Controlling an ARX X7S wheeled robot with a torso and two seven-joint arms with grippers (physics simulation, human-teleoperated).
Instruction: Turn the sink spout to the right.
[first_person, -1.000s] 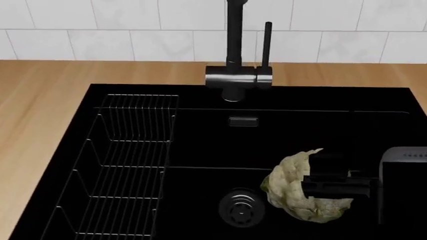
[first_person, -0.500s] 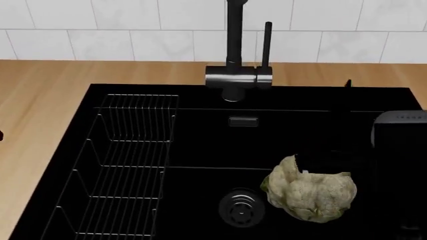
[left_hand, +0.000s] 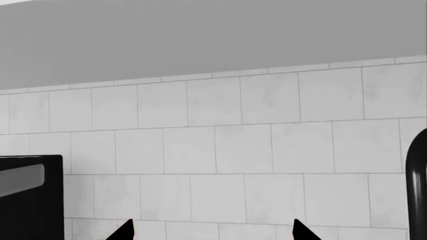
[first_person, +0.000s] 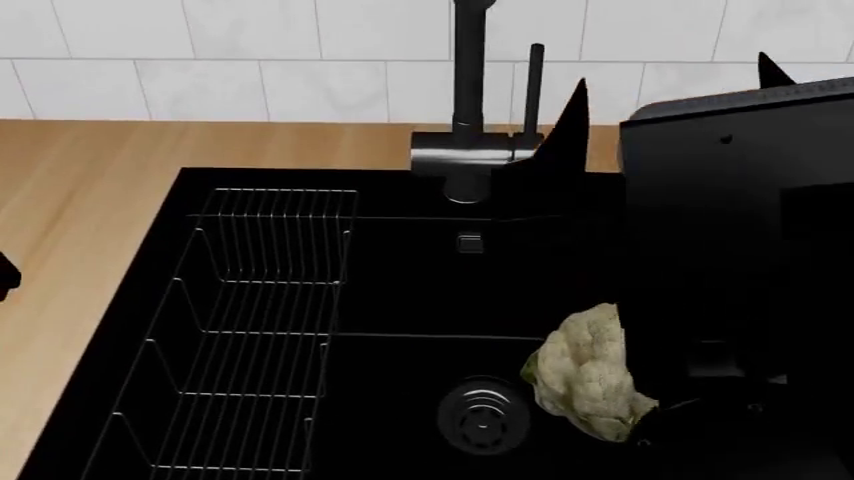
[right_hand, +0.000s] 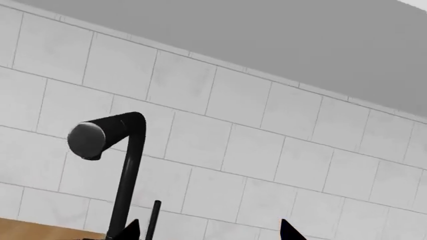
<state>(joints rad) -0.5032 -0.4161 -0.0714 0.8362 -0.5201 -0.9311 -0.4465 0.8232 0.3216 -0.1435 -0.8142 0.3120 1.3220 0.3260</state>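
Observation:
The sink spout is a dark upright tube ending in a short thick cylinder that points forward over the black sink. In the right wrist view the spout shows its round outlet, facing the camera. My right gripper is open and empty, raised just right of the spout, its left fingertip near the thin lever rod. Its tips stand wide apart. My left gripper is open and empty, facing the tiled wall.
A cauliflower lies in the basin beside the round drain. A wire dish rack fills the basin's left side. The wooden counter surrounds the sink. A black box stands at the wall in the left wrist view.
My right gripper has risen from the basin beside the cauliflower to the height of the spout, just right of it. A dark bit of the left arm has come in at the left edge.

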